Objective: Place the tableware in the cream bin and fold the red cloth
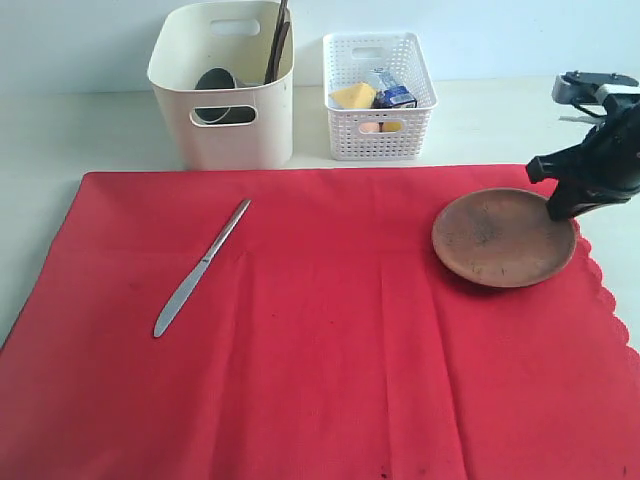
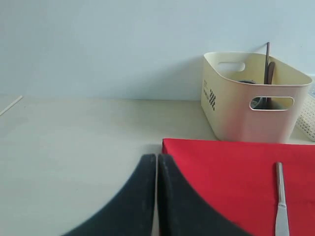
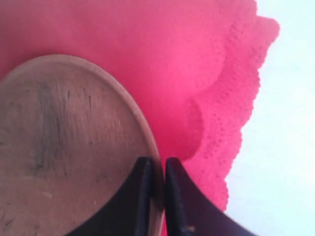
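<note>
The right tool [image 3: 157, 162] is closed on the rim of the round brown plate [image 1: 495, 240]: one finger is inside the rim and the other outside, and they press it between them. The plate is on the large bright-red cloth [image 1: 330, 340], near its scalloped edge on the right of the exterior view. We cannot tell if the plate lies flat or is raised a little at the gripped side.

The left tool [image 2: 156, 157] has its two fingers together and holds nothing. It is over the bare pale surface [image 2: 74, 137], just beside a corner of the cloth.

The silver table knife [image 1: 203, 266] lies slanted on the left half of the cloth, well apart from the plate. Behind the far edge of the cloth stands the tall cream plastic bin [image 1: 235, 140]. Inside it we see a steel cup [image 1: 215, 82] and slim dark pieces [image 1: 277, 45] that lean against its wall, probably the chopsticks and the wooden spoon. Just beside the bin stands a smaller white lattice basket [image 1: 378, 145] with food items in it.
</note>
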Robot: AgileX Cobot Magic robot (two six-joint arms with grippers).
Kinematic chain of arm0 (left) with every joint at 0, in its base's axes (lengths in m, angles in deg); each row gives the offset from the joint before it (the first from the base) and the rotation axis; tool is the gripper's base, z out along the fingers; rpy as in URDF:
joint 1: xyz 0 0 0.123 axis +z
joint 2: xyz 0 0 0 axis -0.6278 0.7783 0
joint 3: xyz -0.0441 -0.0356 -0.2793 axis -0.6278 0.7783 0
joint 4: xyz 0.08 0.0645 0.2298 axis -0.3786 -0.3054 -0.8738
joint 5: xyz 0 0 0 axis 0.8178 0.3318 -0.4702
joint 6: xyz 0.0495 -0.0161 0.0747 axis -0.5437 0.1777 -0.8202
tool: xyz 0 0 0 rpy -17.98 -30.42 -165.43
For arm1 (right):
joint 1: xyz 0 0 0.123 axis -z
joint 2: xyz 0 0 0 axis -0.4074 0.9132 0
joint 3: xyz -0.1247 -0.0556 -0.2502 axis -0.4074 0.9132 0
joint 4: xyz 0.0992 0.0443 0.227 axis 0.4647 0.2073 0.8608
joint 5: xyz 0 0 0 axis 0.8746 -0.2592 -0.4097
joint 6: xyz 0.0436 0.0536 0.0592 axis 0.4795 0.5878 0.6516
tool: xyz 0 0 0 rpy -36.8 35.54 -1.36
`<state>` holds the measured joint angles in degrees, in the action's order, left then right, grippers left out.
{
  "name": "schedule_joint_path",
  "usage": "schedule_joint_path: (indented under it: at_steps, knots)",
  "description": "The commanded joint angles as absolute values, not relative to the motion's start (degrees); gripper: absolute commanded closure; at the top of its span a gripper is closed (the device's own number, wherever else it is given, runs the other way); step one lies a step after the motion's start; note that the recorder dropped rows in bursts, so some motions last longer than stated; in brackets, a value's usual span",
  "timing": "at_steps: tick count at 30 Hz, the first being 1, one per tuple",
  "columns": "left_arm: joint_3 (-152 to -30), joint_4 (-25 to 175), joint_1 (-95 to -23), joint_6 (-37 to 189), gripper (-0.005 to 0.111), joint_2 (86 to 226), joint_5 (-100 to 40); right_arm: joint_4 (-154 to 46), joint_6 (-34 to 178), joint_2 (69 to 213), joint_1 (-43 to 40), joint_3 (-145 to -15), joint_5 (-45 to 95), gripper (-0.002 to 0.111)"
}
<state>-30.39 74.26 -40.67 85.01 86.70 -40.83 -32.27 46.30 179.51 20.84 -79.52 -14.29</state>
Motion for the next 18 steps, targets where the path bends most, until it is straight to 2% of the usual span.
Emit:
schedule_joint_path:
  at_steps: [1, 6, 10, 15, 18]
  knots:
    - [-30.4, 74.6, -40.5, 85.1, 0.103, 86.3, -40.8, -34.2, 47.4, 184.1, 21.1, -79.7, -12.0, 0.108]
    - [-30.4, 74.6, -40.5, 85.1, 0.103, 86.3, -40.8, -34.4, 51.2, 186.3, 21.0, -79.7, -8.8, 0.106]
    - [-30.4, 74.6, -40.5, 85.1, 0.103, 86.3, -40.8, -34.8, 51.7, 185.9, 20.8, -79.7, -7.9, 0.087]
    - [-30.4, 74.6, -40.5, 85.1, 0.103, 86.3, -40.8, -36.7, 51.2, 181.7, 20.8, -79.8, -6.1, 0.056]
    - [-30.4, 74.6, -40.5, 85.1, 0.103, 86.3, -40.8, -35.8, 50.3, 178.5, 20.8, -79.8, -4.5, 0.051]
